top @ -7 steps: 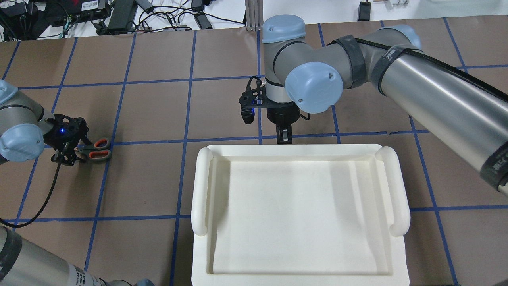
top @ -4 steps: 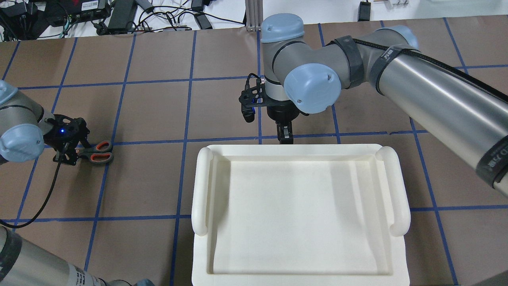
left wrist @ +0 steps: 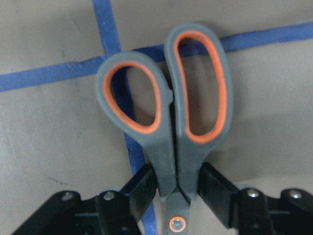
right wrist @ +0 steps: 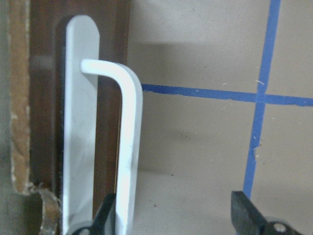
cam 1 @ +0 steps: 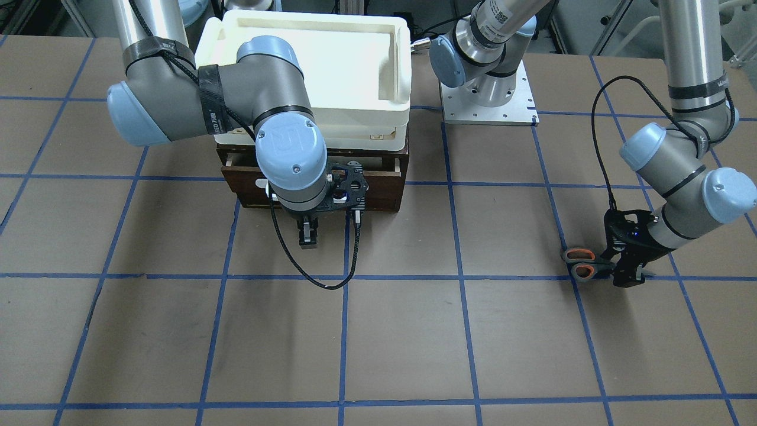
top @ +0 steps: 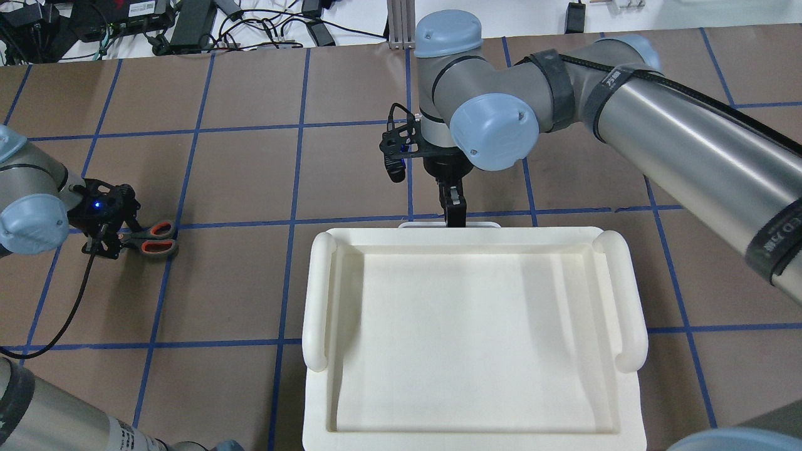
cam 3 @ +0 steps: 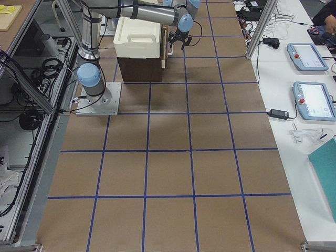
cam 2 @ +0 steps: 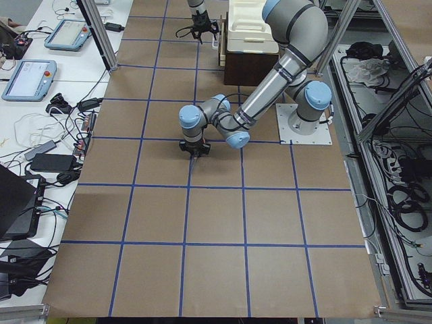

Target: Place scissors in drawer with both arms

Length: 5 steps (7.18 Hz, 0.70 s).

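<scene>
The scissors (top: pixel 156 238) have grey handles with orange-lined loops and lie at the table's left on a blue tape line. My left gripper (top: pixel 125 240) is shut on them just above the pivot, as the left wrist view (left wrist: pixel 177 181) shows, with the loops (left wrist: pixel 171 112) pointing away. The drawer (cam 1: pixel 378 192) has a dark brown front that stands slightly out of its cabinet. My right gripper (right wrist: pixel 173 215) is open and straddles the white bar handle (right wrist: pixel 129 147). One finger sits between the bar and the drawer front. The handle peeks out past the tray edge in the overhead view (top: pixel 426 223).
A white plastic tray (top: pixel 319 294) sits on top of the brown cabinet (cam 1: pixel 402 177) and hides the drawer's inside from above. A black cable (cam 1: pixel 331 284) hangs in a loop from the right wrist. Brown table with blue grid lines lies all around.
My right gripper has moved away from the cabinet, and the white handle now shows beyond the tray edge. The left gripper and scissors have barely moved.
</scene>
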Available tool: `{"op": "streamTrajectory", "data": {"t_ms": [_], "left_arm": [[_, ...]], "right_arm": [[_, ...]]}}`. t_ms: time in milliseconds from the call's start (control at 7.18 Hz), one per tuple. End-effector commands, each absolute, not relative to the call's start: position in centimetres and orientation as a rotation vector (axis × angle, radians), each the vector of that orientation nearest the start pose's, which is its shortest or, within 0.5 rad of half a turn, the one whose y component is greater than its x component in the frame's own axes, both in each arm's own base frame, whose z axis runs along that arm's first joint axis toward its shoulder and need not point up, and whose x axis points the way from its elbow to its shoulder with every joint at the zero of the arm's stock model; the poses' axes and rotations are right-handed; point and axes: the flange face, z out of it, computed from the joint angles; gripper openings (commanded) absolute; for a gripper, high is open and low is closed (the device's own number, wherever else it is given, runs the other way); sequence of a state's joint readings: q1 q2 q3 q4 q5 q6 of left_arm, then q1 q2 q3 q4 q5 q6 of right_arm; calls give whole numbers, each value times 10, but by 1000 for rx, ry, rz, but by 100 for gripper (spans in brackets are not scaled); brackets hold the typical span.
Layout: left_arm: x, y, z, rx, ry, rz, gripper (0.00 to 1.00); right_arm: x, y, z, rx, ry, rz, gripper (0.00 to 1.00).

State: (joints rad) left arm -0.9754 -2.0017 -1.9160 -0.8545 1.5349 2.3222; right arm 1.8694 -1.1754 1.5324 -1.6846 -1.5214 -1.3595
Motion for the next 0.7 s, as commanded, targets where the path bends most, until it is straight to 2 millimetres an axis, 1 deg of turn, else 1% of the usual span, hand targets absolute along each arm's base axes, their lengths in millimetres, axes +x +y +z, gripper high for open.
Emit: {"op": "streamTrajectory", "data": {"t_ms": [0,139,279,418,557], "left_arm": [[197,-535,177,-2363,-2002,38,0],[199,-538,183,-2378,-2005,40,0],[201,-541,188,-2388,-2010,45,0],[202,-546,193,-2429,-1979,54,0],[202,-557,205,-2466,-1977,57,0]], "right_arm": [[315,-566,298,-2176,2030,238,83],[317,-575,292,-2175,2029,245,83],[317,-583,294,-2176,2036,230,83],[315,-593,295,-2177,2040,219,86],[310,-605,298,-2171,2056,199,90]]}}
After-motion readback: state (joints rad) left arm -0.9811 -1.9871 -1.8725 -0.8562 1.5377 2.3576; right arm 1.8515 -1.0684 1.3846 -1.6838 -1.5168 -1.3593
